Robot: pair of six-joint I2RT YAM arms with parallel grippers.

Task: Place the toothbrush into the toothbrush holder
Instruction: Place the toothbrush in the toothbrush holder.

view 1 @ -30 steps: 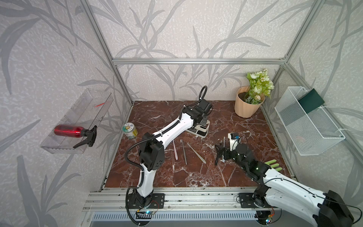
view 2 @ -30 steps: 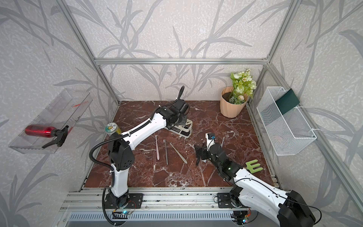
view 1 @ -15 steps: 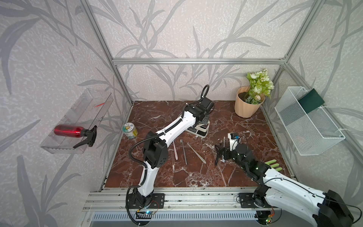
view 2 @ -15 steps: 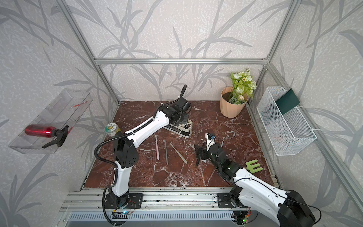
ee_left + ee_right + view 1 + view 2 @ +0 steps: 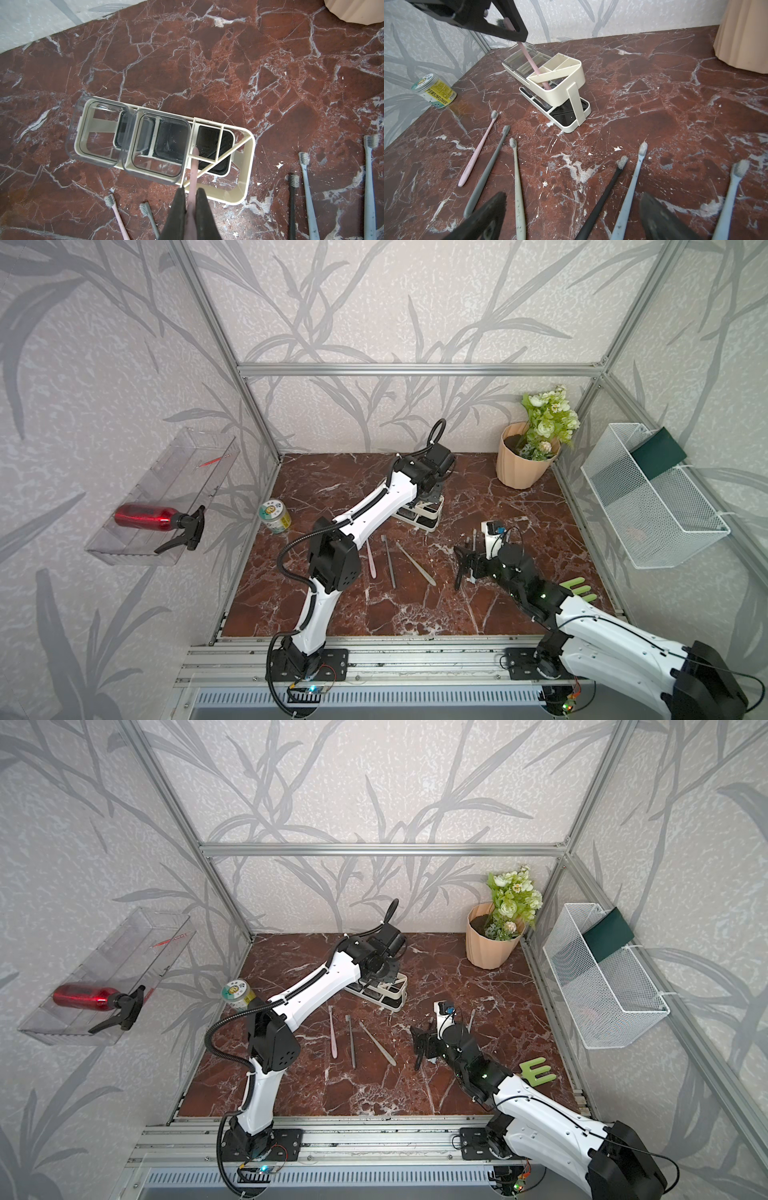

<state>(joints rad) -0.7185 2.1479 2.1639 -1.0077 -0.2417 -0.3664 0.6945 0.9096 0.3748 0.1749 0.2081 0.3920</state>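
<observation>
Left jaws clench the pink toothbrush (image 5: 193,166), judged light and stiff, near its head, tail inside the toothbrush holder (image 5: 563,93) at 12 o'clock; right jaws released.

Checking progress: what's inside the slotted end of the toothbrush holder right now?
A tilted pink toothbrush, pinched by the left gripper, pokes into one toothbrush holder slot. The cream wall hides how deep its tip reaches.

Red marble tabletop (image 5: 353,614) carries: toothbrush holder (image 5: 562,93), labelled jar (image 5: 436,91), peach pot (image 5: 521,466), six loose toothbrushes (image 5: 478,149), green pronged piece (image 5: 538,1071), possibly a comb
</observation>
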